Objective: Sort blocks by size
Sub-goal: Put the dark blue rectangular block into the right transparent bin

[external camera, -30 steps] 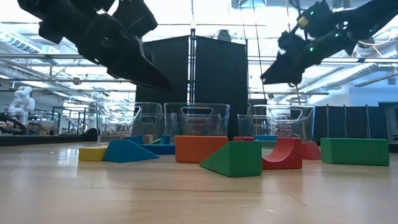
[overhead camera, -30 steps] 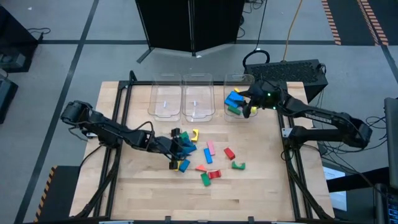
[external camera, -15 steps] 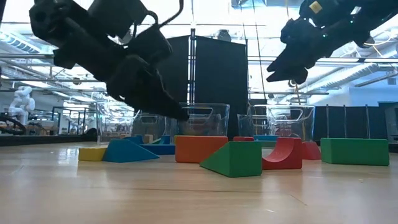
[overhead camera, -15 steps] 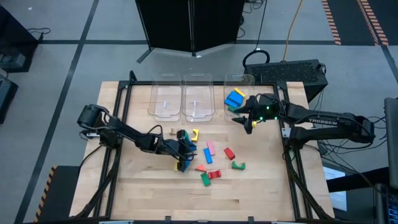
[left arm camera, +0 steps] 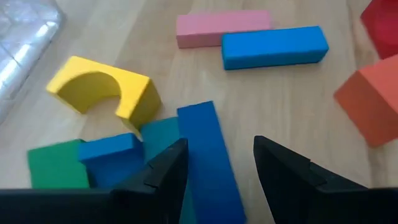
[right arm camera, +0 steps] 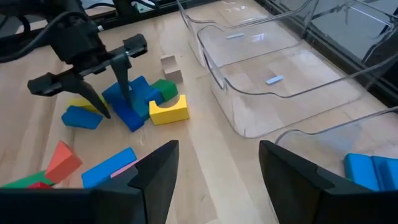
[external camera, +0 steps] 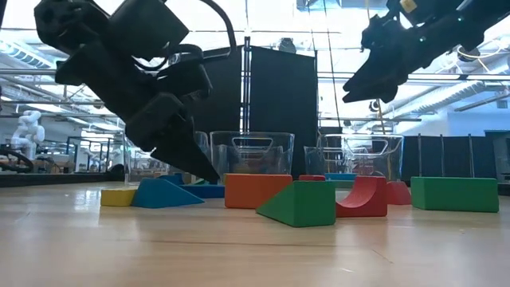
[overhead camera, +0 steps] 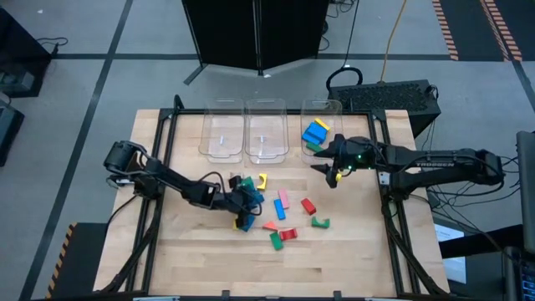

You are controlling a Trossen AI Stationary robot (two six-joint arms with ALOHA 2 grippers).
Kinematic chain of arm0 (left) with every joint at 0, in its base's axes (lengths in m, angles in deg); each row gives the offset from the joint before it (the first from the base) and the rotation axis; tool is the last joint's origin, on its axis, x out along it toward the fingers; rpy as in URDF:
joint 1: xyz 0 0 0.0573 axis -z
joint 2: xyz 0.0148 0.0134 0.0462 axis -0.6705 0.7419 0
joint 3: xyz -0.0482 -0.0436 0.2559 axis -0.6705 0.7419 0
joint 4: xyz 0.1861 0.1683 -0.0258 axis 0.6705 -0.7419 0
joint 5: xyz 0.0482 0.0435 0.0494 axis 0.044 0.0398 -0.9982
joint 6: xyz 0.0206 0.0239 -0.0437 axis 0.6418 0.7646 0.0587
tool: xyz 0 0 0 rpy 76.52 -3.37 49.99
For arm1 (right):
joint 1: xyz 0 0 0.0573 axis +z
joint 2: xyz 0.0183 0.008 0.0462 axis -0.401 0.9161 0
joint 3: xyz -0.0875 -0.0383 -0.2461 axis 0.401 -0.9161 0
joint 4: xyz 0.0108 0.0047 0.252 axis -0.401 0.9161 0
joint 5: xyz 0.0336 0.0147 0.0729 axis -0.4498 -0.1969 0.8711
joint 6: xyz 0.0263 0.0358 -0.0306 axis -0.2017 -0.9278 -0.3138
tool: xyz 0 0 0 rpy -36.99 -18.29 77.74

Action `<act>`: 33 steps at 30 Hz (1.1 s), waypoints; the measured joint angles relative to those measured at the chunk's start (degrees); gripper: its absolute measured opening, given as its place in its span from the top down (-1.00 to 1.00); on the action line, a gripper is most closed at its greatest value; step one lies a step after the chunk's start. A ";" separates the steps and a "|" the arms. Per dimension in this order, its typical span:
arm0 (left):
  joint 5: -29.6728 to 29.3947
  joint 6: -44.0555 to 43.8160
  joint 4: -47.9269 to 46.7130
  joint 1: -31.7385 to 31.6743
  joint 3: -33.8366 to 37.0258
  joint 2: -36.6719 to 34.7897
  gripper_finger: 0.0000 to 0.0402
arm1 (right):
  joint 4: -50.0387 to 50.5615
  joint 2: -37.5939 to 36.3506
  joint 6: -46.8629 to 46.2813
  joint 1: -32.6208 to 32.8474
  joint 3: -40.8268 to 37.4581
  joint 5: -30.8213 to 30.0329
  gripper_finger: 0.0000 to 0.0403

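**Left pincer down over long blue block**

Left pincer [left arm camera: 214, 165] spread, dropped low since a second ago, straddling the long blue block [left arm camera: 208, 162]. Just beyond: yellow arch [left arm camera: 102, 93], other blocks [overhead camera: 284, 219] scattered. Farther off, right pincer [overhead camera: 328, 167] empty and spread, pulled back from the bin [overhead camera: 320, 107] holding blue blocks. Next pickup looks imminent.

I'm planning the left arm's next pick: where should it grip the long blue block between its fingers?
Grip the long blue block across its narrow width, from above. The open left gripper already straddles it, and its right long side looks clear near the fingers, though blocks crowd its left side.
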 joint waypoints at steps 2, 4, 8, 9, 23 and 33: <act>1.83 -0.45 -0.24 0.21 0.00 0.00 0.08 | 0.00 0.00 0.00 0.36 0.00 -0.02 -0.04; 3.81 -0.53 0.00 0.45 0.00 0.26 0.08 | 0.00 0.00 0.00 0.76 0.00 -0.03 -0.04; 5.42 -0.55 0.17 1.27 -0.02 0.33 0.08 | -0.04 0.00 0.00 1.28 0.00 -0.06 -0.04; 6.05 -0.55 0.26 1.45 -0.03 0.33 0.08 | -0.03 0.00 0.00 1.40 0.00 -0.06 -0.04; -1.22 8.69 1.27 4.06 -0.44 0.20 0.08 | -1.38 0.00 -0.19 1.91 0.00 0.02 -0.04; 4.83 11.64 -1.54 2.61 -0.44 0.61 0.08 | -1.25 0.02 -0.59 1.93 0.00 0.21 -0.04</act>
